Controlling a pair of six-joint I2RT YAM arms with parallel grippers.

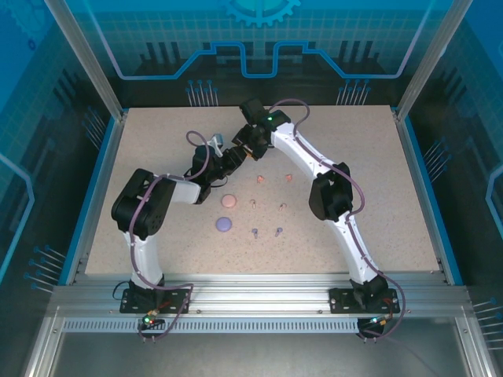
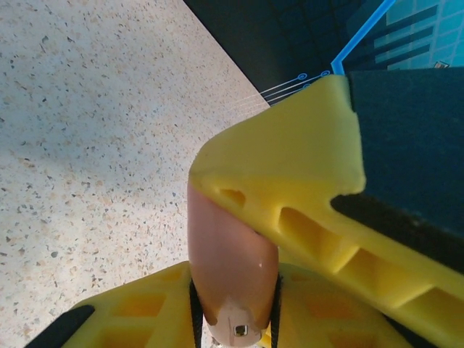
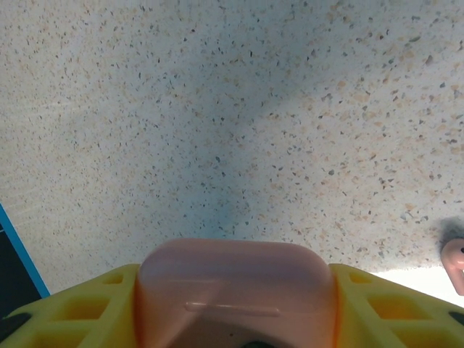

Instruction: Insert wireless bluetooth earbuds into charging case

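Observation:
A coral charging case (image 2: 232,254) is held off the table between both grippers, near the back middle. My left gripper (image 2: 233,308) is shut on its narrow sides, black pads against it. My right gripper (image 3: 235,304) is shut across the wide body of the case (image 3: 235,283), and one of its yellow fingers (image 2: 290,174) crosses the left wrist view. From above, the left gripper (image 1: 229,162) and right gripper (image 1: 247,146) meet tip to tip. The wireless bluetooth earbuds lie loose on the table: coral (image 1: 261,179), pale pink (image 1: 253,203) and purple (image 1: 255,232) pairs.
A pale pink case (image 1: 228,201) and a purple case (image 1: 223,225) lie shut just left of the earbuds. One coral earbud (image 3: 457,264) shows at the right edge of the right wrist view. Blue rails border the speckled table (image 1: 377,196).

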